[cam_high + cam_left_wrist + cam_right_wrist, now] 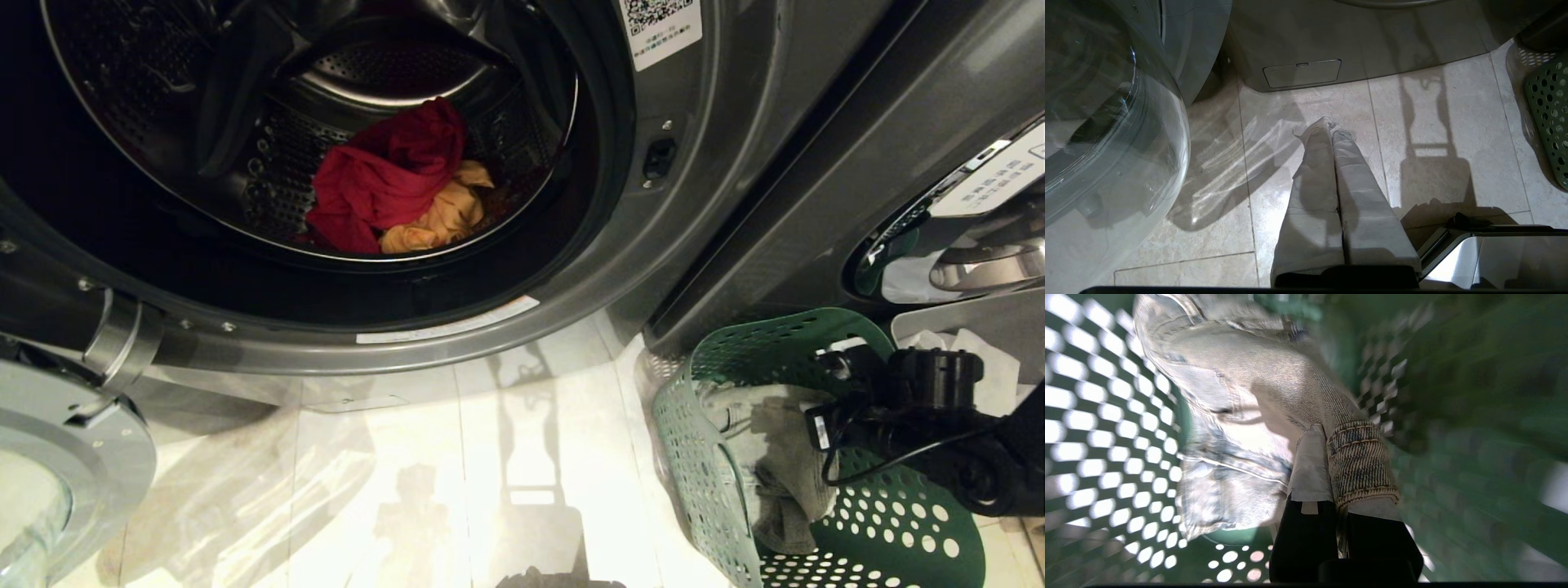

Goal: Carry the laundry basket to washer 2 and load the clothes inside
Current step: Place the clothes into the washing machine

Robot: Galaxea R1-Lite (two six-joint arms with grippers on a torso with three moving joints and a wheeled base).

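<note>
My right pincer (1333, 465) pinched denim garment (1257, 396) hem inside green laundry basket (890, 523); washer drum (269, 163) lay up-left of it. Left pincer (1331, 130) pressed together, empty, farther off.

Head cam looks down close into the open washer drum (326, 163), green laundry basket (710, 457) at lower right. Left wrist cam faces the tiled floor (1453, 122), catching that basket's edge too. Right wrist cam sits right inside the basket, super close.

Black right arm (939, 425) with looping cable; hands have pale-wrapped fingers (1327, 183).
</note>
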